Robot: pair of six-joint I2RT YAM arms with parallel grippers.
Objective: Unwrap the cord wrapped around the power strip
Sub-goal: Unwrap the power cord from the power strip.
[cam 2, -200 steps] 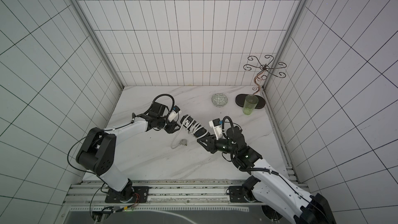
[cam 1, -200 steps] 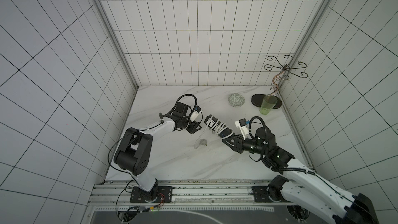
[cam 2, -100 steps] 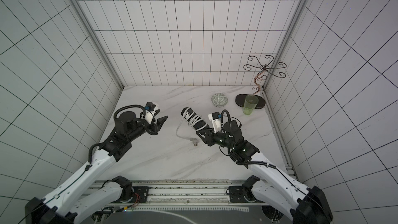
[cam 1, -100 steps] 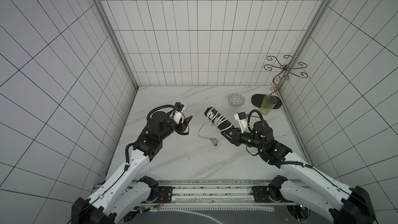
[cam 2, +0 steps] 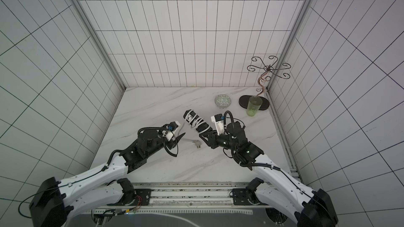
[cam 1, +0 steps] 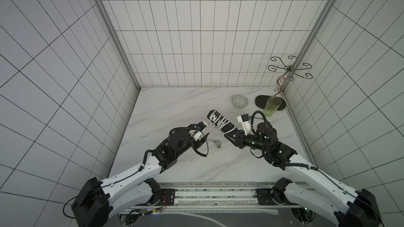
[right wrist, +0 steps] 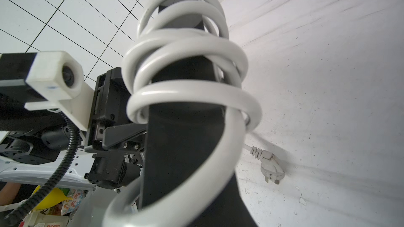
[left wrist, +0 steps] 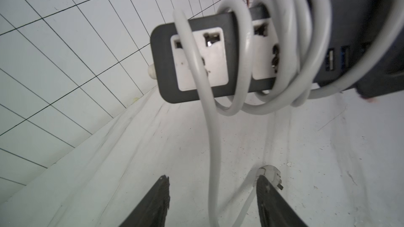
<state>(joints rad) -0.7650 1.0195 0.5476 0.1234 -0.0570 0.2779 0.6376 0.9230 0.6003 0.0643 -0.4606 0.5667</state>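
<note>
You are looking at a white marble-veined tabletop (cam 1: 179, 108). Using the patterned grey-green round bowl (cam 1: 240, 101) as your landmark, the black oval stand base (cam 1: 260, 103) sits just beside it toward the wall corner, with a translucent green plastic cup (cam 1: 271, 107) by that base. The small grey plug (cam 1: 218, 143) of the pale cord lies flat, well apart from the bowl on the rail side.

cord (cam 1: 220, 121) around power strip (cam 1: 226, 126), plug (cam 1: 217, 143) on table (cam 1: 175, 105)

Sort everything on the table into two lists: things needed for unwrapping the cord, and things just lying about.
Needed:
- power strip
- cord, coiled around it
- plug, lying on the table

Lying about:
- patterned bowl
- green cup
- wire stand on its black base
</note>
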